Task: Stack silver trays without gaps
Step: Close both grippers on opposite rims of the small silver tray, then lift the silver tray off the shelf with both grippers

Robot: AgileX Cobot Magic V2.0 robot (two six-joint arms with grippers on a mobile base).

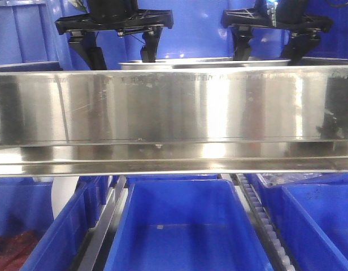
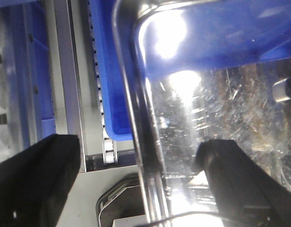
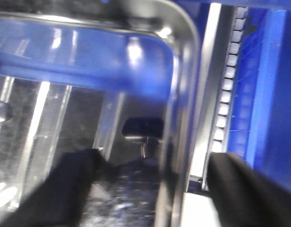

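A silver tray (image 1: 202, 62) shows only as a shiny rim behind the steel rail at the top of the front view. My left gripper (image 1: 120, 52) is open over its left end. In the left wrist view the tray's rim (image 2: 141, 142) runs between the two black fingers (image 2: 39, 182), one outside and one inside the pan. Below it the rounded corner of another tray (image 2: 110, 201) peeks out. My right gripper (image 1: 270, 51) is open over the tray's right end. Its fingers (image 3: 252, 189) straddle the rim (image 3: 176, 137) in the right wrist view, which is blurred.
A long steel shelf rail (image 1: 174, 107) crosses the front view and hides most of the tray. Blue bins (image 1: 185, 226) sit below it, with a roller track (image 1: 264, 220) between two of them. Something red lies in the left bin (image 1: 13, 248).
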